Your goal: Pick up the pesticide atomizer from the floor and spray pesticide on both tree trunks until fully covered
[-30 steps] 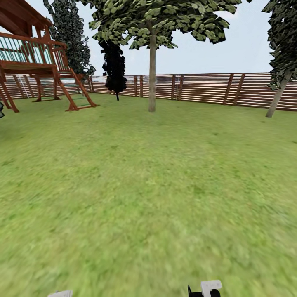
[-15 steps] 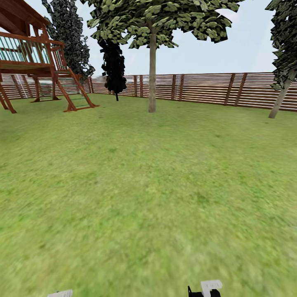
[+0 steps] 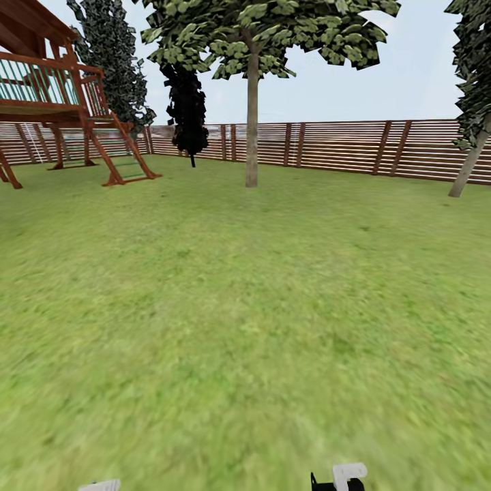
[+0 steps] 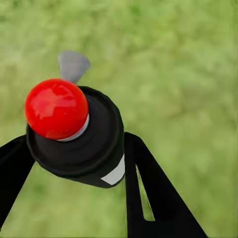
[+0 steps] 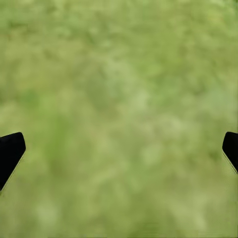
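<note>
In the left wrist view, the pesticide atomizer [image 4: 74,134], a dark bottle with a red tip and a white band, sits between the two black fingers of my left gripper [image 4: 77,144], which is shut on it above the grass. My right gripper [image 5: 121,146] is open over the lawn, its black fingertips [image 5: 11,151] wide apart with nothing between them. In the head view, a tree with a pale bare trunk [image 3: 251,123] stands ahead at the middle. A second tree with a leaning trunk [image 3: 469,167] stands at the right edge.
A green lawn [image 3: 245,307] stretches ahead to a reddish-brown slat fence [image 3: 341,146]. A wooden play tower with a ladder [image 3: 61,102] stands at the far left. A dark narrow tree [image 3: 186,102] grows by the fence. White arm parts [image 3: 348,472] show at the bottom edge.
The whole head view has crept forward: the play tower slides off to the left and the right tree drifts right. Both arms keep their place in the picture.
</note>
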Controlling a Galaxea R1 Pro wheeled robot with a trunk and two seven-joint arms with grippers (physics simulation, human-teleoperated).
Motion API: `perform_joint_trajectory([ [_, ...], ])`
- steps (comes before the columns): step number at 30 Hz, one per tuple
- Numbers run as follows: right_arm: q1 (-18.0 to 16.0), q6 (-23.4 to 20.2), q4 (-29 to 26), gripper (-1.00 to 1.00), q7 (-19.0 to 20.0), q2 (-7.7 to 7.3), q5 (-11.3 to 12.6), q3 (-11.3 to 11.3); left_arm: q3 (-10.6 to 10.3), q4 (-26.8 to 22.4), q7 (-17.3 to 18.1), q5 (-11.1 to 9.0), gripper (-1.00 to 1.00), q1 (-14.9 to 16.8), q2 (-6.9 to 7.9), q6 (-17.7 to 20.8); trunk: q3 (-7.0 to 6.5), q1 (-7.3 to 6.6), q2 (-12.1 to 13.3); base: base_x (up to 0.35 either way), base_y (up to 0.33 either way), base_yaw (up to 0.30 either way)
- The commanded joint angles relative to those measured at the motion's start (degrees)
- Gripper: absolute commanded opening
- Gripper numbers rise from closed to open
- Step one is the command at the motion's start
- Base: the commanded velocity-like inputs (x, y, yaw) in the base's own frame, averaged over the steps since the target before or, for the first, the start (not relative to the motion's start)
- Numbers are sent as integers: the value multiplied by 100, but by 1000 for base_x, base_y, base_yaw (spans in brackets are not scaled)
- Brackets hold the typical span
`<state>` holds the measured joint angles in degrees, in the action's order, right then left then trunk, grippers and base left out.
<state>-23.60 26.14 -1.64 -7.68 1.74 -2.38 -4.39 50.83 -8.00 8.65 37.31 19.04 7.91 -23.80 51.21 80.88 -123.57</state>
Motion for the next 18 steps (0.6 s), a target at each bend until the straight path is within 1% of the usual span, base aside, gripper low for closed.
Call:
perform_joint_trajectory([
  [1,-4,5,6,100,-58,1,-26,-44,50,0,40,13,-100,4,0,-12,5,3,-2,340,0,0],
  [18,-4,5,6,100,-58,1,-26,-45,50,0,40,13,-100,4,2,-12,5,3,-2,340,0,0],
])
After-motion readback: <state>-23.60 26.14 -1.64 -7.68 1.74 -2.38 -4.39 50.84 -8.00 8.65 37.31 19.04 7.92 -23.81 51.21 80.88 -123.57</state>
